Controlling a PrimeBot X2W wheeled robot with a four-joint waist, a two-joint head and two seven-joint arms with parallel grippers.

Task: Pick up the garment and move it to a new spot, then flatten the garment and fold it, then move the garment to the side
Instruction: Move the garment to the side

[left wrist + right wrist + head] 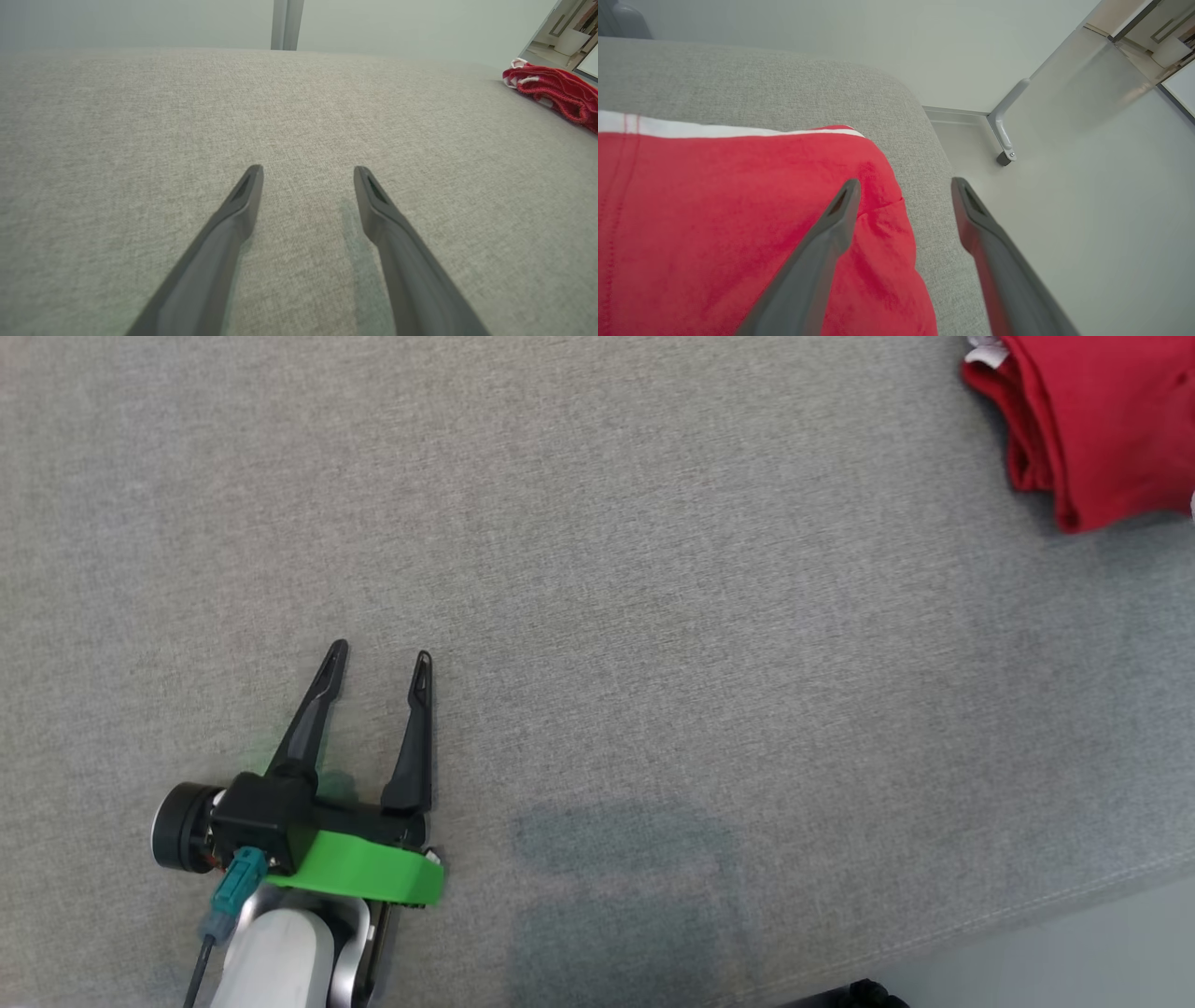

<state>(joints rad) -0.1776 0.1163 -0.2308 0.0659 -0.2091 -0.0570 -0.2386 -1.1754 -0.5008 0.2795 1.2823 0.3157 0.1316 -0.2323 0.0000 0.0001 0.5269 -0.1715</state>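
The folded red garment [1092,420] lies at the far right corner of the grey cushion [653,616], close to its right edge. The right gripper [904,183] hangs over that edge with its jaws spread wide, gripping nothing. One finger is above the cloth and the other above the floor [1087,210]. The left gripper [381,654], also spread and empty, hovers near the front left, with bare cushion all around it.

This looks like a plain indoor test room. It has a big grey cloth top [653,616], a smooth pale floor [1087,224], a bare wall [808,28] and a metal leg [1007,123]. A doorway [1153,37] opens to another room.
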